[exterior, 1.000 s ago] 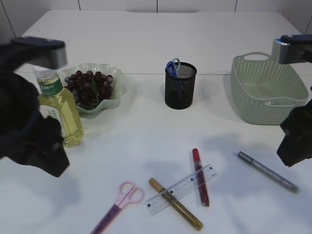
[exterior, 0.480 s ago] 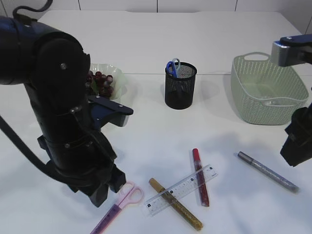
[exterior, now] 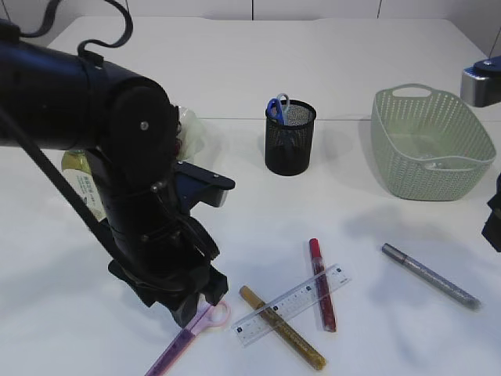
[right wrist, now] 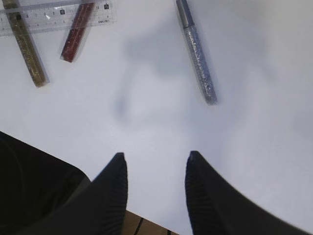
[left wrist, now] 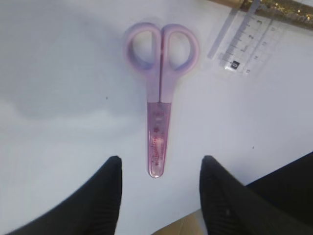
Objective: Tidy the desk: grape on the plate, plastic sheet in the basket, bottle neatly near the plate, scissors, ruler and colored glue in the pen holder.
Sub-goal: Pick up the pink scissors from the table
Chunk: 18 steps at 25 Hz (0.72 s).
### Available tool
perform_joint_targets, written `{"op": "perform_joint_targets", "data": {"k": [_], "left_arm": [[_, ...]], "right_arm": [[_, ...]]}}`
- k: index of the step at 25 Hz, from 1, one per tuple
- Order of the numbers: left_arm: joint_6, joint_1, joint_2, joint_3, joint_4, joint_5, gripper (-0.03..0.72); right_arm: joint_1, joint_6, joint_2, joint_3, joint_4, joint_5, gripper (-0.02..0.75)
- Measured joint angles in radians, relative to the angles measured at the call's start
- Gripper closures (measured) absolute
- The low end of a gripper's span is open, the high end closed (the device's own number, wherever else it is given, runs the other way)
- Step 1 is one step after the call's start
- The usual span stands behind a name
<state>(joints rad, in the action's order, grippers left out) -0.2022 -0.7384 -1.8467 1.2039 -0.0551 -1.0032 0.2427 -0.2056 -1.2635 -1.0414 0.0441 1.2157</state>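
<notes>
Left gripper poised low over the pink plastic scissors, jaws parted about halfway, astride the blade tip, gripping nothing. Scissors flat on the white tabletop, just beside the clear plastic ruler. Right gripper likewise half open and empty, near the silver glitter glue pen.
</notes>
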Motion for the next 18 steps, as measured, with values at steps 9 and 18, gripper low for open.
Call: {"op": "perform_joint_targets", "data": {"k": [9,18], "left_arm": [[0.0,0.0,-0.068,0.001,0.0,0.053,0.317],[0.034,-0.008,-0.128,0.007,0.008,0.08,0.319]], "right_arm": [[-0.009,-0.062,-0.049,0.0,0.011,-0.02,0.415],[-0.009,-0.066,-0.05,0.0,0.011,-0.036,0.415]]}}
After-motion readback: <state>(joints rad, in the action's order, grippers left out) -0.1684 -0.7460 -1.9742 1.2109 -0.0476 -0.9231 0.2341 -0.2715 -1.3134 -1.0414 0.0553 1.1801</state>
